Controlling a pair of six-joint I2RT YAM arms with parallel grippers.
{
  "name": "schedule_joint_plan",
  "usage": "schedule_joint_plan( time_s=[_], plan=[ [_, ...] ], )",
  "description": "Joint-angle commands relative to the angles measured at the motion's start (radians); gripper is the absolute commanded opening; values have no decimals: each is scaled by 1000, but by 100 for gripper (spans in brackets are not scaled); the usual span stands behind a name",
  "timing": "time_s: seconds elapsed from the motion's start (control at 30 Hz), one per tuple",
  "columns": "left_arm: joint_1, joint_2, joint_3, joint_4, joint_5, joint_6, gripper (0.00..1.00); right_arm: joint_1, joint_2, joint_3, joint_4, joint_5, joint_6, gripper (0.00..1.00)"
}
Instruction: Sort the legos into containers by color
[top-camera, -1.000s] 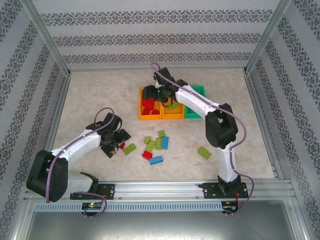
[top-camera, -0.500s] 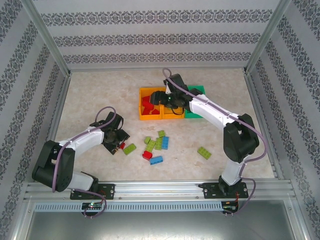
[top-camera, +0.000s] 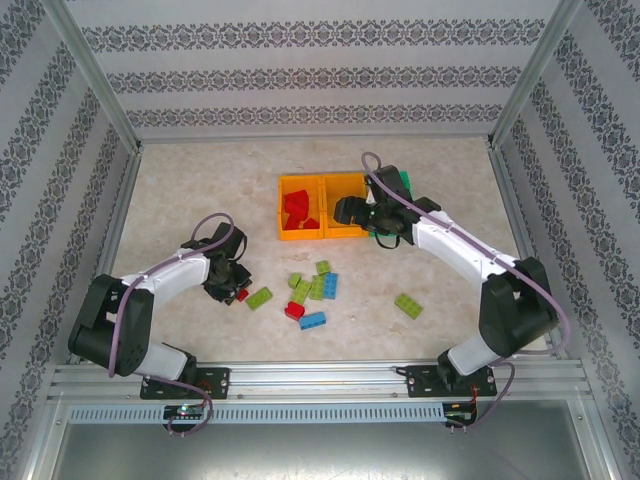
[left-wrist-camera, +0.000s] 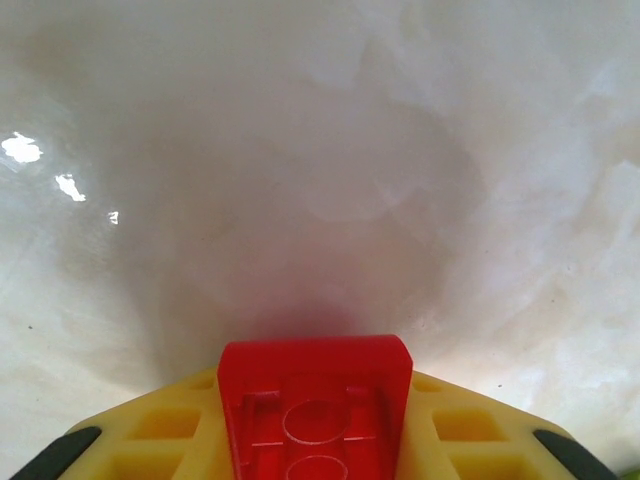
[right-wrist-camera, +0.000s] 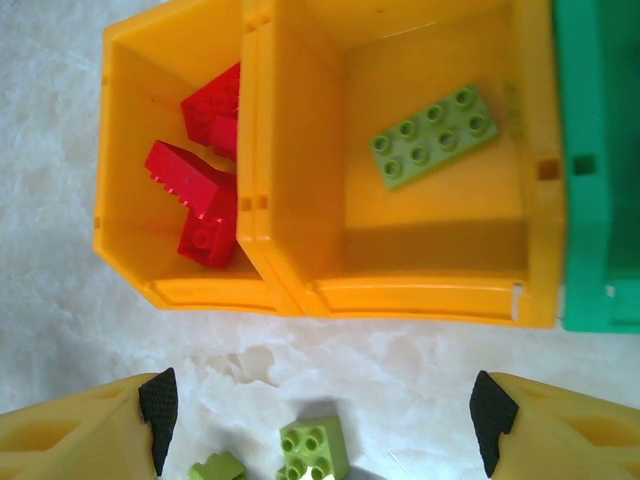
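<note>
Two tools differ: the left tool (top-camera: 234, 287) is clamped on a red lego (left-wrist-camera: 315, 400) low over the bench's (top-camera: 180, 190) left side, likely gripped for carrying to the containers (right-wrist-camera: 400, 297), while the right tool (right-wrist-camera: 320, 410) hangs jaws apart and empty at their near rim. Red legos (right-wrist-camera: 200, 190) lie in the left orange bin (right-wrist-camera: 120, 230), one lime lego (right-wrist-camera: 432, 135) in the middle, keeping colours separate; loose legos (top-camera: 312, 288) sit mid-bench toward the near edge. No writing is legible.

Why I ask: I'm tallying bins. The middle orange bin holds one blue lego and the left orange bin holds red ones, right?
Not quite. The lego in the middle orange bin is lime green, not blue, as the right wrist view shows. The left orange bin does hold red legos.
</note>
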Motion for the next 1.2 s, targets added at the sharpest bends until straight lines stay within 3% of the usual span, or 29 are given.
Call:
schedule_joint_plan(
  time_s=[0.0,0.3,0.6,0.83,1.03,1.17],
  plan=[
    [8,15,49,125,-26,61,30,-15,-59,-61,-18,62,-21,80],
    [8,57,372,114,-23,282,30,-5,-142,-239,-23,91,-5,80],
    [1,347,729,217,211,454,31,27,-170,-305,-2,104,54,80],
    [-16,582,984,131,267,488,33,45,-176,-301,-3,115,71,80],
    [-19,671,1031,138,270,450,44,99,-172,-285,-19,130,36,80],
    [-32,651,1016,142,244,452,61,145,-146,-257,-61,163,14,80]
  ],
)
